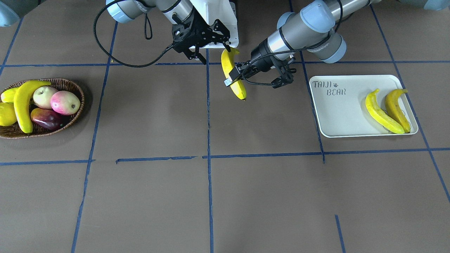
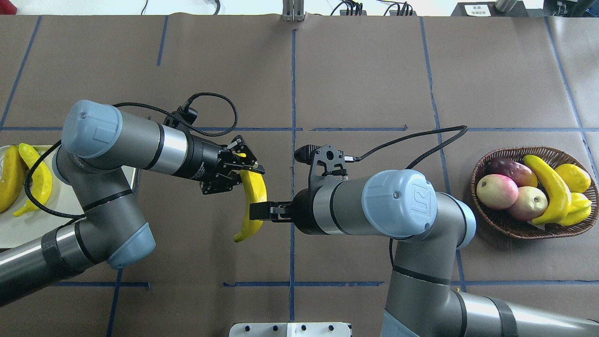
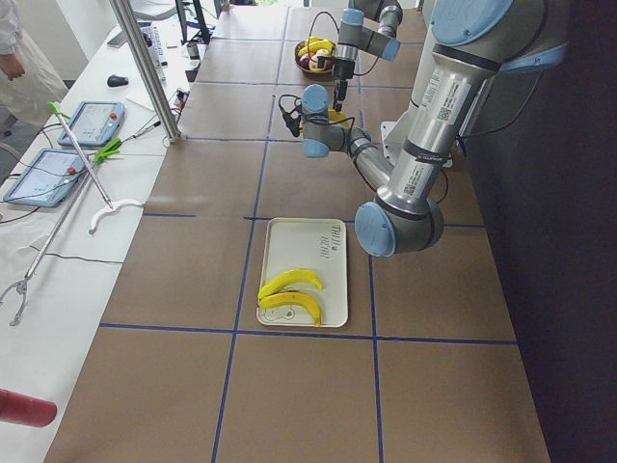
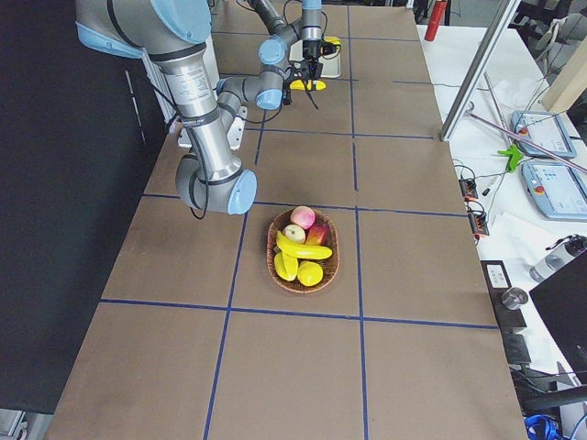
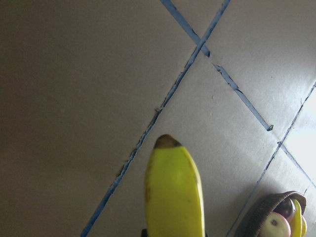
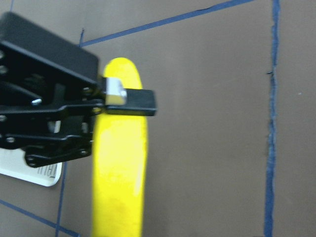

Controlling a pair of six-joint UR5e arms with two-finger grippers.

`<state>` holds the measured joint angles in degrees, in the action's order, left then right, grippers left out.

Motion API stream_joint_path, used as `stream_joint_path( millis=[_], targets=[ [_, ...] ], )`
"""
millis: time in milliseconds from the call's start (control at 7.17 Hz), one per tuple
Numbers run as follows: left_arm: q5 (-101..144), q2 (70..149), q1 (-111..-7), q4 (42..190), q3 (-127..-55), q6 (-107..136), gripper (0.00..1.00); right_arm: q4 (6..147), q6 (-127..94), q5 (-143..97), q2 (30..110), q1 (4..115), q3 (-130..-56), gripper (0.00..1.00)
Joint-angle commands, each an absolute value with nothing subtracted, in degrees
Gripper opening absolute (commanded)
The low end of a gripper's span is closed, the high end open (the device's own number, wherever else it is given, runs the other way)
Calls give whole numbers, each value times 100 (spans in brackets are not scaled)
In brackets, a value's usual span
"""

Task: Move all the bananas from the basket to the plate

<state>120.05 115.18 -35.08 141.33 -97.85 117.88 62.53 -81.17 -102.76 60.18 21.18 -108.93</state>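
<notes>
Banana point(image 5: 173, 192) clamped by left gripper point(image 1: 234, 76), long axis apparently fore-aft.

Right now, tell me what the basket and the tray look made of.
Basket: woven wicker, it seems, dark brown and matte; the strands and braided rim show. Tray: probably plastic or melamine, smooth white with a slight sheen, rounded moulded rim, printed lettering.

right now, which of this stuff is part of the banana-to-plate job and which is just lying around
Job:
banana held by the left end effector
two bananas on the plate
last banana in the basket

Lying about:
pink fruit, pale fruit, dark red fruit, two yellow fruits, all in the basket
two tablets, off to the side
</notes>
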Motion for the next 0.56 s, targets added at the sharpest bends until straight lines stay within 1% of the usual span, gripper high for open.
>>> stream_joint_path(
  millis=[0,139,418],
  targets=[
    [11997,11112,-3786,14072,-9800,11393,0,6258,-8060,-11123,6650,2765,-11116,99],
    [12023,10744,-4014,14054,-9809,11051,0,6258,-7990,-11475,7019,3125,-11257,99],
    [12041,9875,-4567,14045,-9800,10129,0,6258,-7098,-11978,7774,3680,-11259,99]
  ],
)
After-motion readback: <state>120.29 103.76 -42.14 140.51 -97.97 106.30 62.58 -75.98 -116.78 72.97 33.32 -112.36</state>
